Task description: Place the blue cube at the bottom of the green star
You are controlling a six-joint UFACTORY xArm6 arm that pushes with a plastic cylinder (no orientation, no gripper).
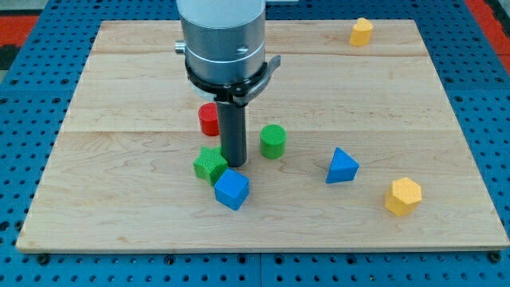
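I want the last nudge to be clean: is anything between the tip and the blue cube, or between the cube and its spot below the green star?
Nothing visible. My tip sits just above the blue cube, beside the green star. The cube already lies at the star's lower right, touching or nearly so.

My tip (234,164) ends a dark rod with a smooth, slightly satin finish, hung from a brushed grey metal housing (222,36) with a black clamp ring beneath it. Just below my tip, the blue cube (232,189) looks like matt plastic with fine ridged lines, as does the green star (209,165) to my tip's left. The green cylinder (272,141) to my tip's right shows the same ribbed, layered texture. All of it sits on a pale wooden board (119,96), smooth and faintly glossy, with visible grain and plank seams. Around the board lies a blue perforated sheet (24,119), matt and evenly dotted with holes.
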